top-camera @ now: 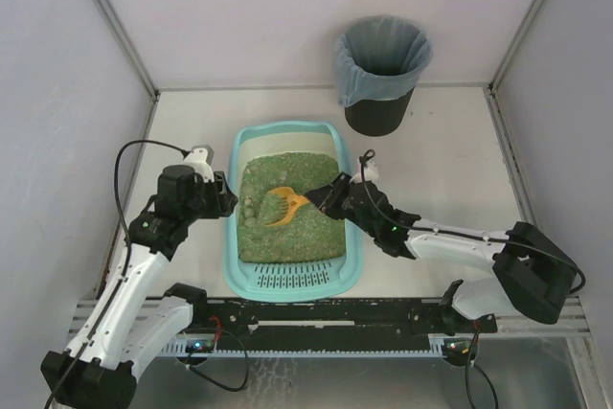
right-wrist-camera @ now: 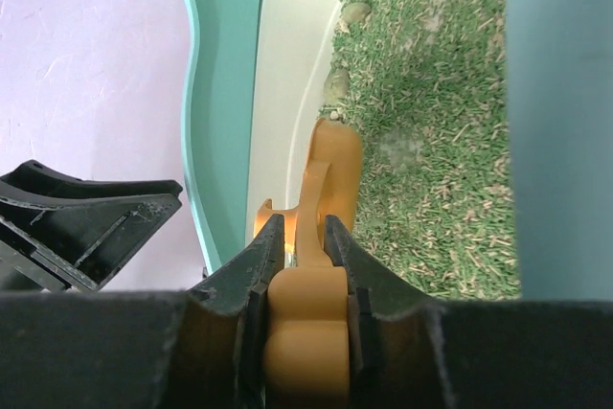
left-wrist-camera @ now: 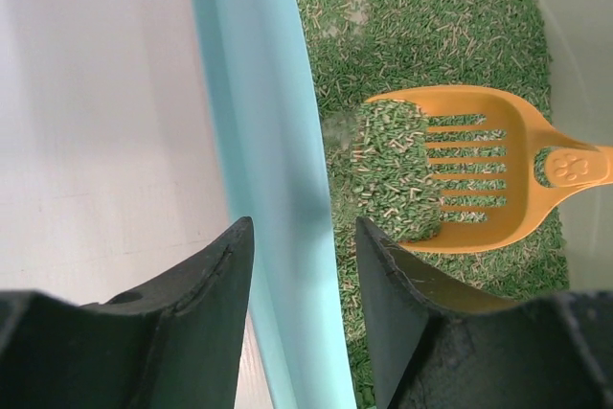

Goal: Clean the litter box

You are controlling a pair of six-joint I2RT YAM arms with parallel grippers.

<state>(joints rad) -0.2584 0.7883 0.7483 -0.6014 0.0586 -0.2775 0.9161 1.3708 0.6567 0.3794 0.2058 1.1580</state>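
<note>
Litter box (top-camera: 234, 237), rounded teal plastic, holds green granules (top-camera: 297, 232).

The pale off-white table (top-camera: 450, 141) carried two things directly on its surface. The light-teal litter box (top-camera: 233, 227) lay lengthwise near the middle, its slotted grate end toward the near edge. A black round bin (top-camera: 378, 114) lined with a grey-blue bag stood upright near the back wall, apart from the box's far right corner.
</note>
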